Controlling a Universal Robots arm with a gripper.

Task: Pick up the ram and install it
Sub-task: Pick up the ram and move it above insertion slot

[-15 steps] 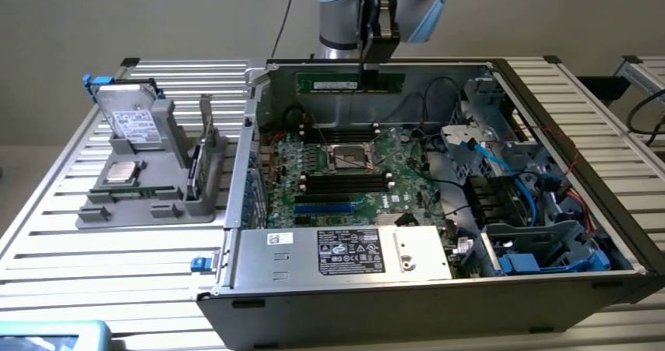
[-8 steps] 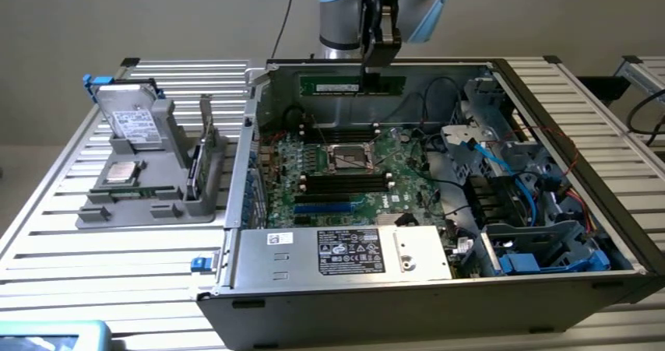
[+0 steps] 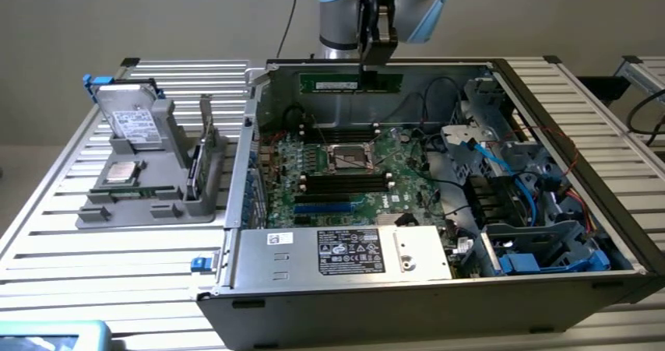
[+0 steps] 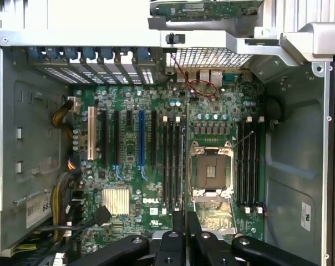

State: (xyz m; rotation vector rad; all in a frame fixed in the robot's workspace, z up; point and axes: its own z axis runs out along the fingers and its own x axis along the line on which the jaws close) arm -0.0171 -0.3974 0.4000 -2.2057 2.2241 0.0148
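The ram (image 3: 348, 82), a long thin green stick with a white label, hangs level above the far side of the open computer case (image 3: 540, 94). My gripper (image 3: 375, 69) is shut on its upper edge just right of the stick's middle. Below it lies the green motherboard (image 3: 400, 152) with black memory slots (image 3: 343, 133) on either side of the CPU socket (image 3: 351, 158). In the wrist view the ram (image 4: 183, 166) shows edge-on as a thin strip running out from my gripper (image 4: 185, 224), over the memory slots (image 4: 170, 160) beside the socket (image 4: 212, 172).
At the exterior view's left, a grey tray (image 3: 93, 215) carries a silver hard drive (image 3: 135, 121), a CPU (image 3: 120, 172) and an upright expansion card (image 3: 205, 149). Inside the case are the power supply (image 3: 343, 250), cables (image 3: 488, 160) and a blue drive cage (image 3: 546, 254).
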